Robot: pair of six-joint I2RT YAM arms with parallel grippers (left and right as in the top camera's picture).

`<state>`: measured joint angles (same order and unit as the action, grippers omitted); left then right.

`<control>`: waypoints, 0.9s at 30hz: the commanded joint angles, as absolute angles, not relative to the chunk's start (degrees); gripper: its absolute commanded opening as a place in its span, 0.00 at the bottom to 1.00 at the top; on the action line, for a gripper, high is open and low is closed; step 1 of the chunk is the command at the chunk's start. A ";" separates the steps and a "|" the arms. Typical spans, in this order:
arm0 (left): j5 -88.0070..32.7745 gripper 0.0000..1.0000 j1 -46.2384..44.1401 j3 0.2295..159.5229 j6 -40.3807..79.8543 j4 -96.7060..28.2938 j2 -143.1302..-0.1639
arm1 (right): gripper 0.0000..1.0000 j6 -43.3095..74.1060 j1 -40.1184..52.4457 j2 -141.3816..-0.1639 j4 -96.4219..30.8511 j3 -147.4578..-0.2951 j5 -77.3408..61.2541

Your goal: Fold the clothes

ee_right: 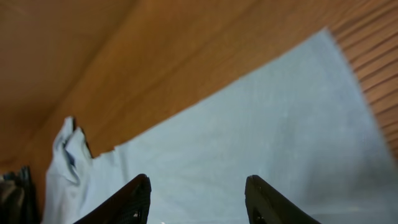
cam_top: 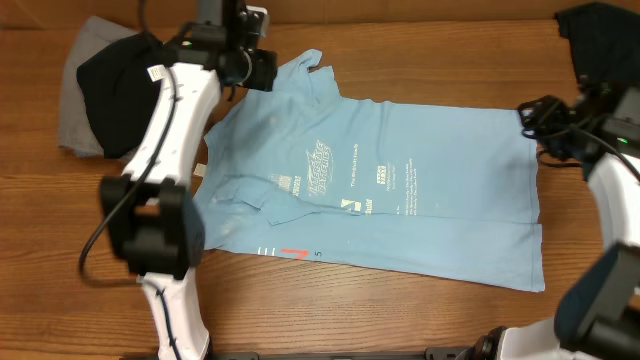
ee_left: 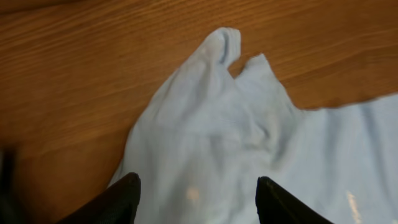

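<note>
The T-shirt (cam_top: pixel 400 180) lies spread on the desk (cam_top: pixel 400 320), and I see one long side already folded in. My left claw (ee_left: pixel 196 186) is apart over one sleeve and my right claw (ee_right: pixel 196 186) apart over the other end, both holding nothing. Dark clothes (cam_top: pixel 110 70) lie aside, unfolded.

The shirt (cam_top: pixel 420 190) is light blue with white and navy lettering (cam_top: pixel 330 170) plus a tiny red mark (cam_top: pixel 293 252). There's a black garment (cam_top: pixel 115 75), a grey garment (cam_top: pixel 72 115) and a dark garment (cam_top: pixel 600 35). The counter (cam_top: pixel 380 310) is warm brown wood grain. The arms (cam_top: pixel 175 110) are white with black joints, and the jaws are black.
</note>
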<state>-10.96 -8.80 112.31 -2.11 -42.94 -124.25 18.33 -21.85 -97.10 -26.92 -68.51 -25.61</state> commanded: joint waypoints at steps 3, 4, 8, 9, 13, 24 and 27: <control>-11.42 0.68 -10.55 117.93 -2.17 -34.96 -133.58 | 0.52 17.93 -19.70 -100.75 -28.60 -69.19 -24.49; -11.46 0.68 -10.72 117.91 -2.15 -33.10 -134.80 | 0.52 17.91 -19.70 -100.75 -29.15 -69.19 -24.49; -11.33 0.64 -11.40 117.91 -2.20 -24.01 -140.88 | 0.51 17.91 -19.70 -100.64 -33.98 -69.19 -24.71; -11.33 0.62 -11.46 117.91 -2.17 -22.52 -141.95 | 0.52 17.72 -19.70 -100.64 -35.53 -69.19 -24.69; -9.63 0.50 -11.62 117.91 -0.73 -18.59 -145.62 | 0.51 17.47 -19.66 -100.64 -40.53 -69.17 -24.67; -10.59 0.04 -11.60 117.93 3.05 -20.03 -147.72 | 0.47 14.72 -19.66 -100.64 -41.89 -69.08 -24.47; -11.57 0.04 -11.55 117.93 4.89 -23.86 -145.47 | 0.42 14.79 -19.66 -100.64 -36.01 -69.08 -24.16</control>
